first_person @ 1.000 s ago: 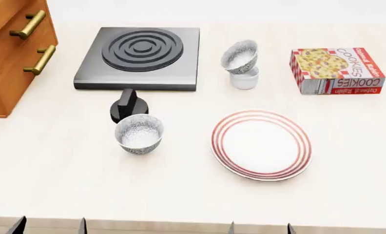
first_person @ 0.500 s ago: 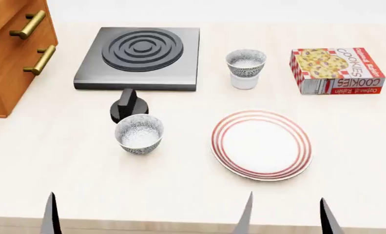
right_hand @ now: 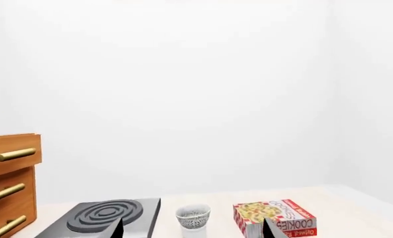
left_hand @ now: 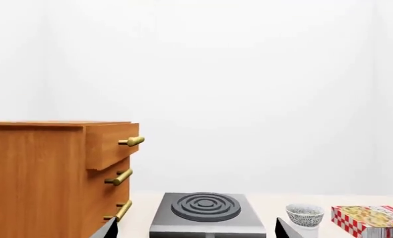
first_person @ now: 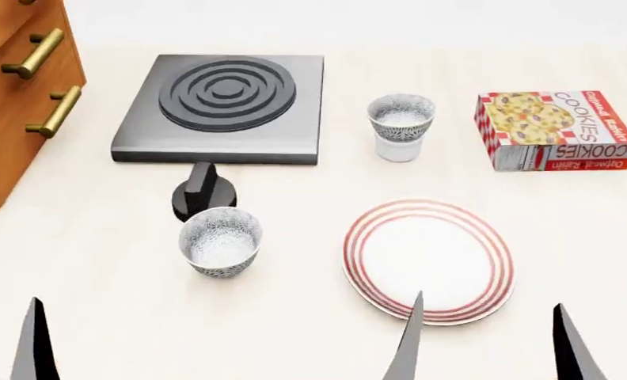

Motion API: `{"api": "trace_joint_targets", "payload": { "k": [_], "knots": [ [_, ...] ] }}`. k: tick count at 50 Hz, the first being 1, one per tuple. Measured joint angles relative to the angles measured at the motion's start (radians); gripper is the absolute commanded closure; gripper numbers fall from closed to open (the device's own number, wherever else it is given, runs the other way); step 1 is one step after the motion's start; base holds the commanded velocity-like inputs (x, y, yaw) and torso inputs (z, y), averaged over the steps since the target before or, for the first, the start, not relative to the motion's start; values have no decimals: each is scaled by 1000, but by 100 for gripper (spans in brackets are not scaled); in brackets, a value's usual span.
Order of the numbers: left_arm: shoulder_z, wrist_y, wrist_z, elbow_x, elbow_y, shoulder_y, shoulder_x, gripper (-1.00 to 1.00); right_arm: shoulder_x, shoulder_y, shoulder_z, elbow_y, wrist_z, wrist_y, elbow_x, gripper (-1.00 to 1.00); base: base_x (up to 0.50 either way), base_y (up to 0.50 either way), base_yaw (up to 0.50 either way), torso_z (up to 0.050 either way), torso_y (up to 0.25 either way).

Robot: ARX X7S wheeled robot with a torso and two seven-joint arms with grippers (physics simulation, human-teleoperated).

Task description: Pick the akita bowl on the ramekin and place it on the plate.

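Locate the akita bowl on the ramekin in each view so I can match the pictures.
Head view: akita bowl upright on the ramekin, upper middle, between stove and cookie box.
Left wrist view: bowl at lower right, beside the stove.
Right wrist view: bowl at bottom centre.
Shared landmark: the cookie box, just beyond the bowl from the stove.

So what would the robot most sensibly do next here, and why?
Probably reach the right gripper forward toward the akita bowl sitting on the ramekin. Both grippers are open and low at the near edge, holding nothing, and that bowl sits beyond the plate on the right arm's side. The other patterned bowl stands on the counter, so it is not the one.
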Motion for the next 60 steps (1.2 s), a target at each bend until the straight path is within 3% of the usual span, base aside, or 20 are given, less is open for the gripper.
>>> {"api": "trace_joint_targets", "payload": {
  "k": [11,43,54,60],
  "knots": [
    [8,-7,-13,-14,14,1,-13,-100,16,4,-11,-22,20,27,10,-100,500,0,0,2,0],
    [18,-22,-47,-55,28,-5,-44,-100,53,-1,-31,-23,58,20,26,-100,500,0,0,50,0],
    [26,-17,-56,-58,26,-5,-55,-100,62,-9,-37,-9,62,-15,32,-100,0,0,0,50,0],
    [31,-9,-63,-56,23,-4,-59,-100,66,-11,-38,-7,67,-22,36,-100,0,0,0,0,0]
  ]
}}
